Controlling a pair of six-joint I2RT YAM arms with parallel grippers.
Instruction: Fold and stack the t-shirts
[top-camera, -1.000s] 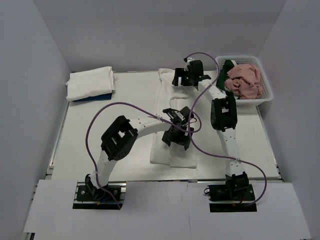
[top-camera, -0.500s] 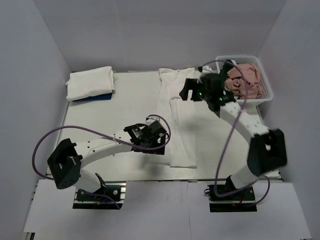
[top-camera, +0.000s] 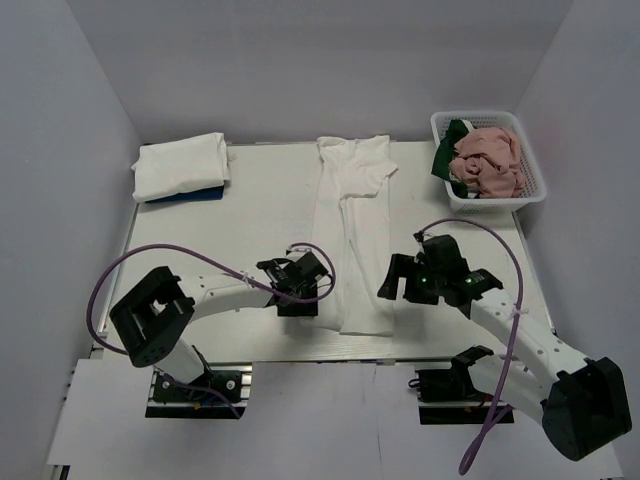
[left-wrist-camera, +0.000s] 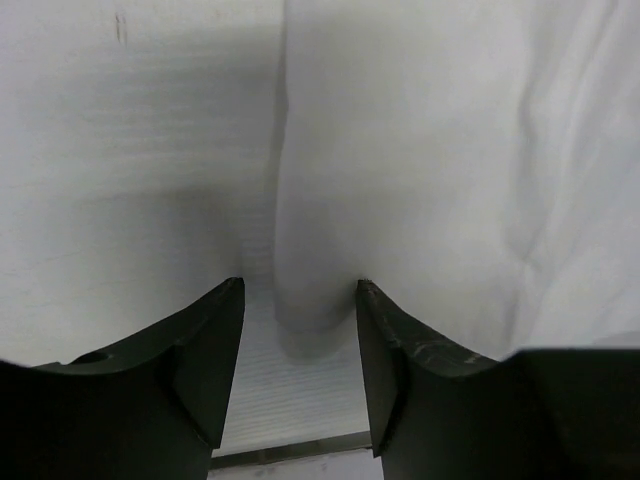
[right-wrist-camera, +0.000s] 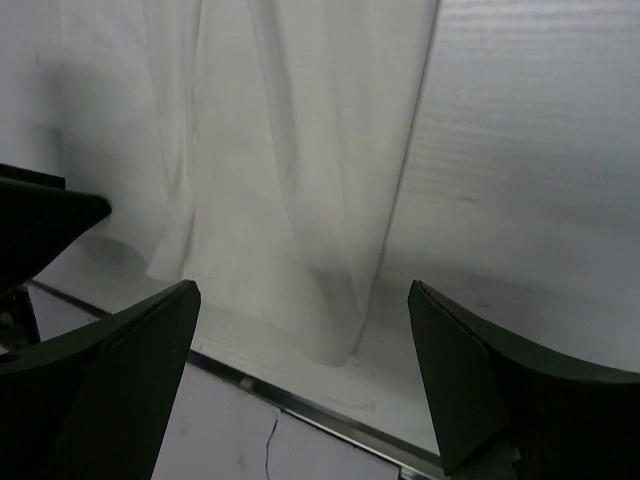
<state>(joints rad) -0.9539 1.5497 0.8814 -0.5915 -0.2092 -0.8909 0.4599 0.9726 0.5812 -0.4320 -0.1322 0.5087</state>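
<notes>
White t-shirt (top-camera: 355, 230) lies lengthwise; basket (top-camera: 492, 204) and folded stack (top-camera: 180, 165) well apart.

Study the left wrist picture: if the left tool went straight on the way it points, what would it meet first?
The left tool would most likely meet the near corner of the white t-shirt, lying just ahead between its fingers, with the table beneath. How close is unclear.
</notes>
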